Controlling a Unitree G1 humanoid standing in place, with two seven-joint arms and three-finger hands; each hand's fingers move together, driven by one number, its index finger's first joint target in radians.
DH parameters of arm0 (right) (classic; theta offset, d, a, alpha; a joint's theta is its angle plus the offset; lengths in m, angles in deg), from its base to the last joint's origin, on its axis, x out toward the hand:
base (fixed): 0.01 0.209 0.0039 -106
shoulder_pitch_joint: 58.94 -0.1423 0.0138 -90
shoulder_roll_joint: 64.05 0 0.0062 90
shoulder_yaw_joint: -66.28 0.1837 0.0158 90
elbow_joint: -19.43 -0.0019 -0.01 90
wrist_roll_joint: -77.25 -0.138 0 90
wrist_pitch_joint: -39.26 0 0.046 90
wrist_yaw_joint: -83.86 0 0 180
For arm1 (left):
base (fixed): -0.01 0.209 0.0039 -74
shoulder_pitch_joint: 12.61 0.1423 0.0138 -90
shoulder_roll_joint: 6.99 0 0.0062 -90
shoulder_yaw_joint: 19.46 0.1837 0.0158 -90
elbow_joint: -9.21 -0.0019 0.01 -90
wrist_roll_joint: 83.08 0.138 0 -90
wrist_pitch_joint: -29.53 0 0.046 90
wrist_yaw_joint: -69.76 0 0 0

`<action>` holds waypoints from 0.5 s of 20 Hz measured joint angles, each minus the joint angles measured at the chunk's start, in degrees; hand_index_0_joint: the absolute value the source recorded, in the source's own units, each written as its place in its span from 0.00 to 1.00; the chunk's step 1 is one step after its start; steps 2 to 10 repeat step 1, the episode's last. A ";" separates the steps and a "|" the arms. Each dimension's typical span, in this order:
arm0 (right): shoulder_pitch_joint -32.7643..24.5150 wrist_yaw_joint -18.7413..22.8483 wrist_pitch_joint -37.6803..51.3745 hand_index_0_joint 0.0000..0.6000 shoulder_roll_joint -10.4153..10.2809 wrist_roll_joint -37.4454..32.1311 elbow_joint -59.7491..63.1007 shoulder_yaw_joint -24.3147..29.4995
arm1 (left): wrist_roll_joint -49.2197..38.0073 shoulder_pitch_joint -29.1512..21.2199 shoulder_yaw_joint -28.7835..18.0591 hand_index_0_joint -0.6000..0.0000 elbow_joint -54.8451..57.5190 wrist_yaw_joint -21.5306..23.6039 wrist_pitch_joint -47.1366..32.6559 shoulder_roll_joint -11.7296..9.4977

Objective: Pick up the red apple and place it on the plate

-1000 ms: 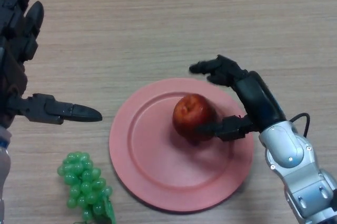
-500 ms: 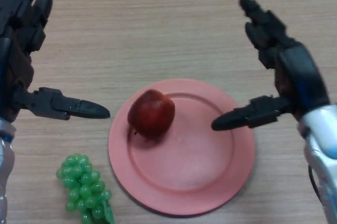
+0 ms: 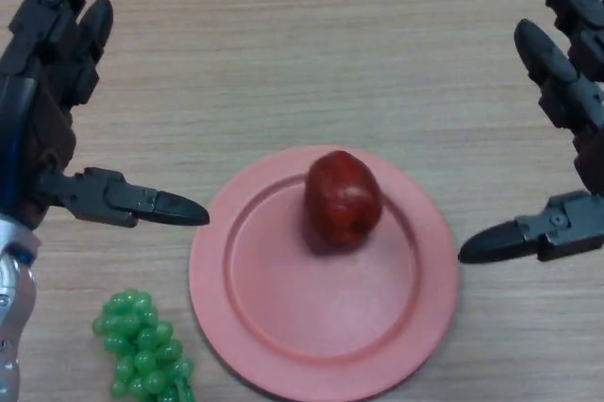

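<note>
The red apple (image 3: 343, 200) rests on the pink plate (image 3: 283, 326), toward its far side, with nothing touching it. My right hand (image 3: 572, 119) is at the right edge of the view, open, its fingers straight and its thumb pointing left toward the plate's rim, well apart from the apple. My left hand (image 3: 42, 109) is at the left edge, open too, thumb stretched toward the plate's left rim without touching it.
A bunch of green grapes (image 3: 140, 357) lies on the wooden table (image 3: 311, 53) at the front left, just beside the plate.
My right hand let go of the apple and drew back to the right edge. The apple rolled left on the plate, then settled near its far middle. The left hand barely moved.
</note>
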 measured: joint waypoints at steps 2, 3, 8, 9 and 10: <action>0.21 0.19 0.00 0.00 -0.18 0.01 -0.08 0.00 | 0.24 0.19 0.00 1.00 1.06 0.00 0.31 0.25; 0.21 0.19 0.00 0.00 -0.18 0.01 -0.08 0.00 | 0.24 0.19 0.00 1.00 1.06 0.00 0.31 0.25; 0.21 0.19 0.00 0.00 -0.18 0.01 -0.08 0.00 | 0.24 0.19 0.00 1.00 1.06 0.00 0.31 0.25; 0.21 0.19 0.00 0.00 -0.18 0.01 -0.08 0.00 | 0.24 0.19 0.00 1.00 1.06 0.00 0.31 0.25; 0.21 0.19 0.00 0.00 -0.18 0.01 -0.08 0.00 | 0.24 0.19 0.00 1.00 1.06 0.00 0.31 0.25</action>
